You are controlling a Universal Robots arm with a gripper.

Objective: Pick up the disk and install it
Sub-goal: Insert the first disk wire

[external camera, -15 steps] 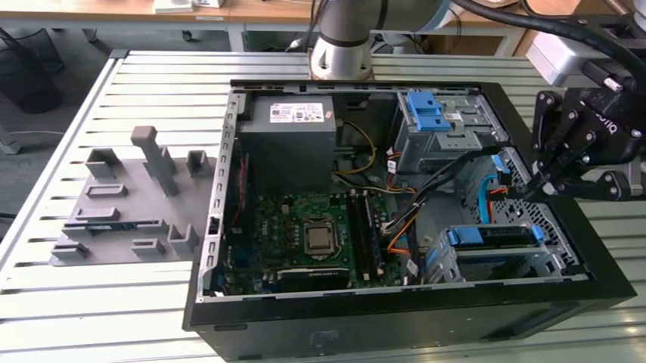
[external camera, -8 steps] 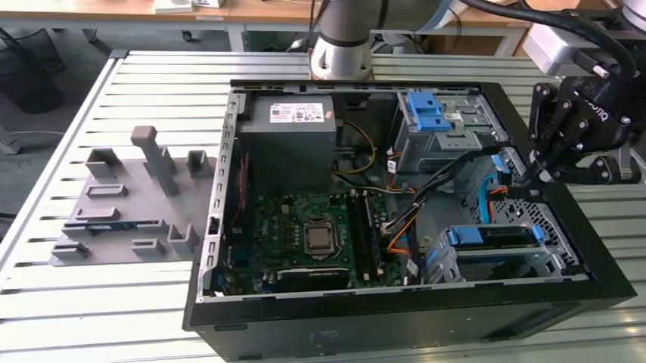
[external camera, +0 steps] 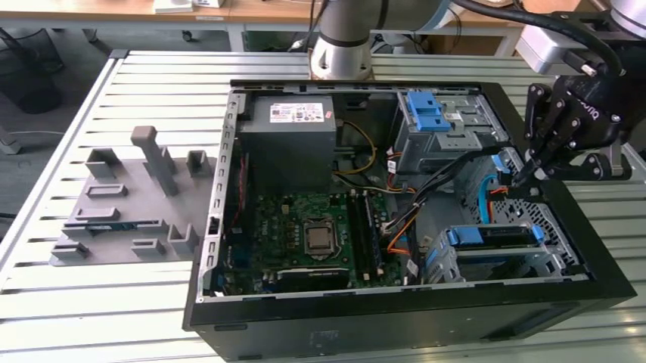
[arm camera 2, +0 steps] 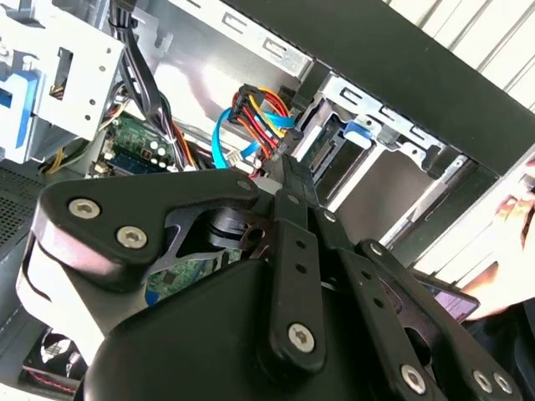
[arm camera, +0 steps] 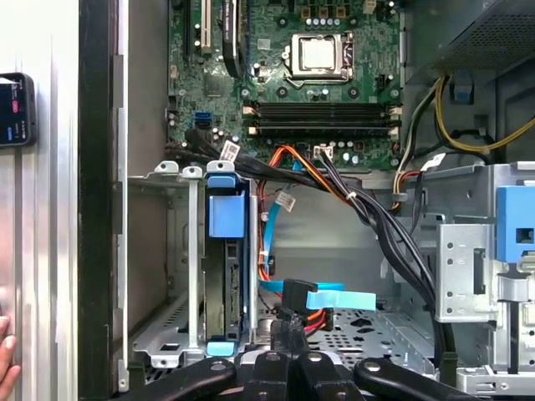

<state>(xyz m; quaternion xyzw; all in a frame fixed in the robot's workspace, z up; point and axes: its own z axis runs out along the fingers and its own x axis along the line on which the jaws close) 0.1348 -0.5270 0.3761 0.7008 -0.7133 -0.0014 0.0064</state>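
Note:
The disk sits inside the drive bay at the front corner of the open computer case, on the exterior view's right, its blue rails showing. In the first wrist view the disk stands edge-on in that bay. My gripper reaches down into the case just behind the bay, fingers shut together. In the first wrist view the gripper has its tips at a black connector on a flat blue cable; whether it is pinched I cannot tell. In the second wrist view the gripper points at a bundle of coloured wires.
A grey power-supply box, a metal cage with a blue latch and the motherboard fill the case. A grey fixture lies on the slatted table. A person's hand and a phone are beside the case.

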